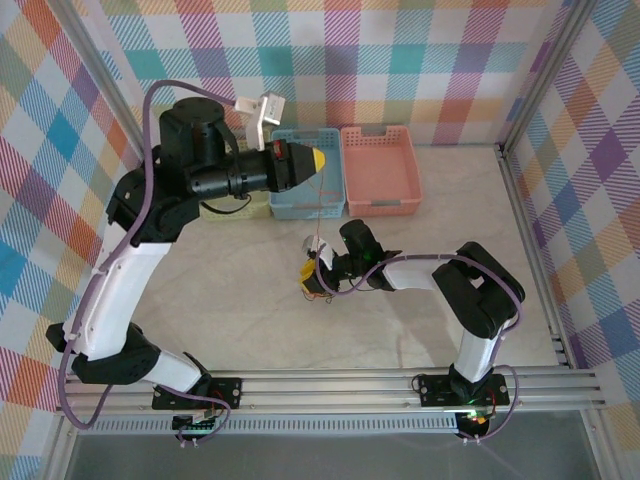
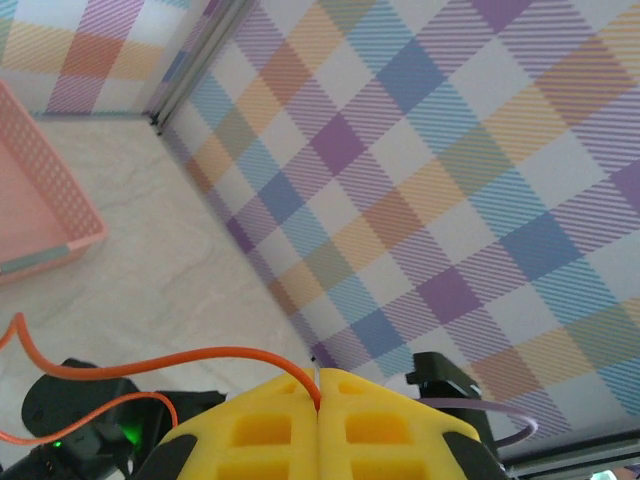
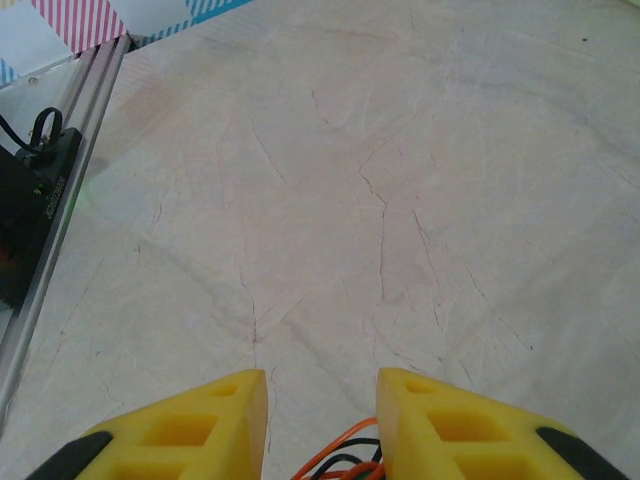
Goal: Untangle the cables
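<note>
Where the left gripper (image 2: 319,405) presses its yellow fingers (image 2: 262,432) flat together, the orange cable (image 2: 200,354) is pinched in the seam between them. It leaves the fingertips as a hair-fine wire, far thinner than either finger. From there it arcs out to the left of the fingers in a long shallow curve, and a second orange loop lies under the first. Below those loops sits dark arm hardware with a small green light (image 2: 128,435). A pink basket (image 2: 45,215) lies ahead and to the left, and a lilac arm cable (image 2: 505,410) curves off to the right of the fingers.

From above, this gripper is raised over a blue basket (image 1: 290,200). The orange wire drops from its tip in a thin, nearly straight line to the right gripper (image 1: 307,278), which sits low on the table (image 1: 240,300).

The right gripper's fingers are spread, with a clear gap between the yellow pads (image 3: 190,435). In that gap, right at the base of the fingers, lie the cables (image 3: 352,462), a small knot of orange and black strands crossing one another. Whether the pads touch the strands cannot be told. Ahead of the fingertips is pale, faintly creased tabletop. An aluminium rail (image 3: 75,130) and a black bracket (image 3: 35,190) stand off to the left of the fingers.
</note>
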You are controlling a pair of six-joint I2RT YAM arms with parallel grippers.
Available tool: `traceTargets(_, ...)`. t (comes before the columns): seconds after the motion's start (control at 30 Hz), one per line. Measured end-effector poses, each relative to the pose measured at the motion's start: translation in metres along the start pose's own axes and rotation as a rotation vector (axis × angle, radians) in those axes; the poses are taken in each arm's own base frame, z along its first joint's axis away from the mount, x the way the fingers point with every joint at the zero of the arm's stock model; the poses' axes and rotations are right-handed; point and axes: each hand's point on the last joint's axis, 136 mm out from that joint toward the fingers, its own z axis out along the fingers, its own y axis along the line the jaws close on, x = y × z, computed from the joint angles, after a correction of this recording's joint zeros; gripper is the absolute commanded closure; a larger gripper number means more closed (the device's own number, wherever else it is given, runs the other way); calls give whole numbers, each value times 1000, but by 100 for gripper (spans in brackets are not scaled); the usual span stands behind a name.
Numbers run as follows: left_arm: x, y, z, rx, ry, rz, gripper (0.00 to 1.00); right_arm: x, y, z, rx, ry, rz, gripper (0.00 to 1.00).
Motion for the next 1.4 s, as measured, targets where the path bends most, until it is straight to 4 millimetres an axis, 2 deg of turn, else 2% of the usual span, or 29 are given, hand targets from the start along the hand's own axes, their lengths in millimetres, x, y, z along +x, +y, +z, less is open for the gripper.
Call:
traceTargets(0.23,-13,-16,-19,18,-50,23,100,4,-7,0,44,28,12,64)
traceTargets(0.5,-22,-5,-39,-91,-117,76,100,7,-14,0,82,42,17,62)
traceTargets(0.7,-34,9,-75,-239,-229,166,100,8,-19,-1,114,46,15,61)
traceTargets(0.83,-33,30,-98,-368,-280,207,100,9,-22,-2,132,51,17,62)
traceTargets(1.0,-29,60,-115,-526,-326,230,100,14,-25,-2,152,72,30,62)
traceTargets(1.13,-18,89,-129,-666,-335,248,100,19,-27,-3,167,93,42,62)
traceTargets(1.4,9,133,-163,-878,-345,231,100,25,-32,-5,197,117,54,66)
